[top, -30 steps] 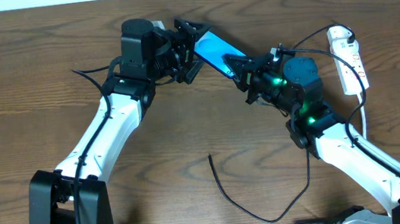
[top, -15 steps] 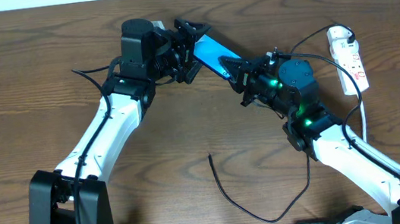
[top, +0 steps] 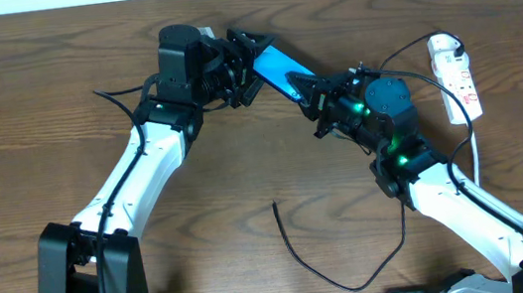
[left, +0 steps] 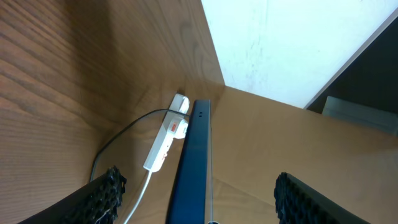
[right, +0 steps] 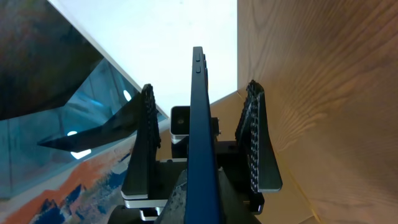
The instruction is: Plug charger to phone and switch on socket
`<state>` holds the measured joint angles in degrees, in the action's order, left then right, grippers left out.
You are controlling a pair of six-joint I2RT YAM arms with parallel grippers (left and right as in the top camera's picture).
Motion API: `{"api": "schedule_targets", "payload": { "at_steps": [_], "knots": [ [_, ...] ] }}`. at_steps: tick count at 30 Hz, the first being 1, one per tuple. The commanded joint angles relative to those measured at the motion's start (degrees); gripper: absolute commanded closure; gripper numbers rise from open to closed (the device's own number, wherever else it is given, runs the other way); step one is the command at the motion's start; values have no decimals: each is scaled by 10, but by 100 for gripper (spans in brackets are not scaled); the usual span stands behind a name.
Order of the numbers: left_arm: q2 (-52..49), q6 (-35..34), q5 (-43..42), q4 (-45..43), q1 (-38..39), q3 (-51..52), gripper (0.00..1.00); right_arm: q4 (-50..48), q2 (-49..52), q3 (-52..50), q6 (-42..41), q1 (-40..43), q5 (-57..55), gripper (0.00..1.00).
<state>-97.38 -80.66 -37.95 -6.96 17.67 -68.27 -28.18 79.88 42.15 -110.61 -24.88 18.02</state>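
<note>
The phone [top: 279, 64], with a bright blue screen, is held in the air between my two grippers. My right gripper [top: 307, 91] is shut on its lower right end. In the right wrist view the phone [right: 199, 112] runs edge-on out of the jaws [right: 199, 208]. My left gripper [top: 257, 65] is open around the phone's other end, and its fingers [left: 198, 179] stand well apart from the dark edge [left: 194, 162]. The charger's black cable [top: 305, 256] lies on the table, its free tip [top: 276, 204] in front of the arms. The white socket strip [top: 458, 77] lies at the right.
The strip [left: 166, 135] and its white cord [left: 140, 193] also show in the left wrist view. A black cable [top: 400, 52] loops from the strip's far end behind the right arm. The wooden table [top: 35, 94] ends at a pale wall along the back.
My right arm has shifted slightly left with the phone in its jaws. The left arm has barely moved.
</note>
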Motion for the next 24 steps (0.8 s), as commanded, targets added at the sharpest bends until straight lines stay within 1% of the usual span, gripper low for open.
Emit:
{"api": "schedule_targets", "payload": {
  "at_steps": [1, 3, 6, 11, 14, 24],
  "knots": [
    [16, 9, 7, -2, -2, -11, 22, -10, -4, 11, -6, -8, -5, 99],
    [16, 9, 8, -2, -2, -11, 23, -10, -4, 11, -6, -11, -5, 99],
    [16, 9, 8, -2, -2, -11, 32, -10, -4, 11, -6, -11, -5, 99],
    [16, 9, 8, -2, -2, -11, 44, -10, -4, 11, -6, -11, -5, 99],
    [16, 9, 8, -2, -2, -11, 54, -10, -4, 11, -6, -13, -5, 99],
    [16, 9, 7, -2, -2, -11, 66, -10, -4, 11, -8, -26, -6, 99]
  ]
}}
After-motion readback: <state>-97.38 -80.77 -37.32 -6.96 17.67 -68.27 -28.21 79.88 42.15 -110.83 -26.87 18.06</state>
